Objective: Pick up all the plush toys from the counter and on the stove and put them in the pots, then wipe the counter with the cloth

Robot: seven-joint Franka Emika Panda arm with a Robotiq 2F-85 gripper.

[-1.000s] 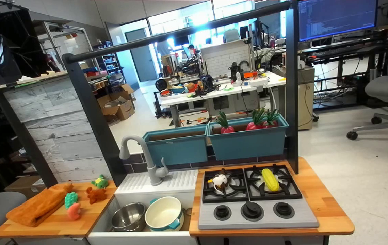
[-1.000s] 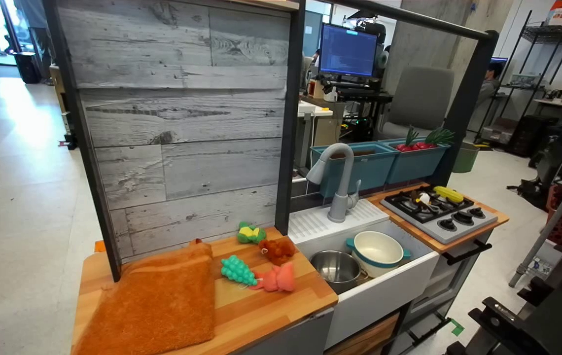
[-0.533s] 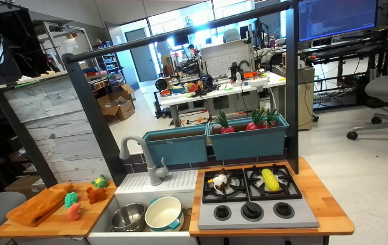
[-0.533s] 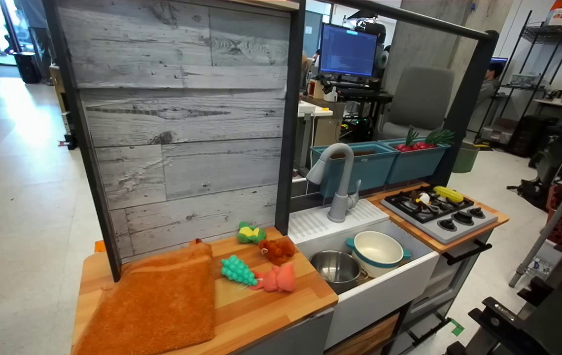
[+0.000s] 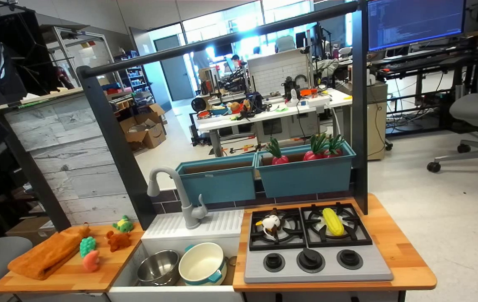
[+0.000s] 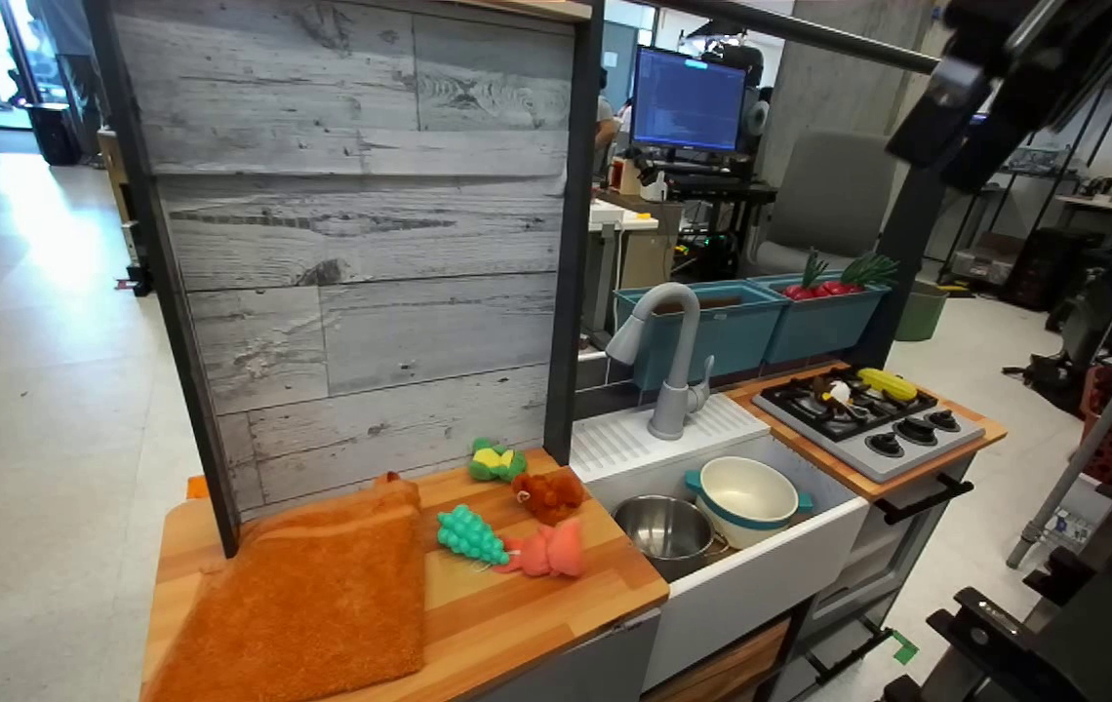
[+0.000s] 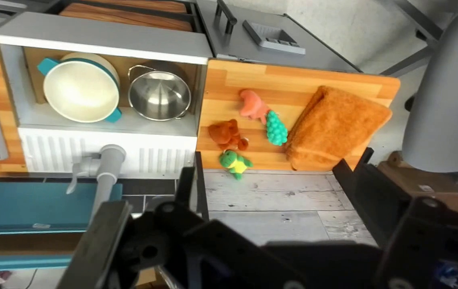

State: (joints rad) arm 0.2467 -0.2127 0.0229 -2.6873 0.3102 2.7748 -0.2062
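Fingers [image 7: 381, 198] spread wide, nothing between them; no toy picked up yet, as we judge it.
We log pink toy [image 7: 252, 103], teal toy [image 7: 276, 128], brown toy [image 7: 225, 133] and green turtle [image 7: 235, 163] on the desk [image 7: 293, 77] (4), pink toy and teal toy apparently touching; white toy [image 5: 270, 222] and yellow toy [image 5: 333, 222] lie on the stove [image 5: 287, 274] (2). Steel pot [image 7: 159, 96] and cream pot [image 7: 81, 91] stand in the sink [image 5: 176, 296], mouths up, no toys visible inside; we suppose this spot, between desk and stove, keeps either carry short. Cloth [image 7: 339, 126] lies folded just beside teal toy, probably set aside because wiping comes last. In an exterior view the fingers hang high, touching nothing; we take the wide gap as readiness for a soft toy.
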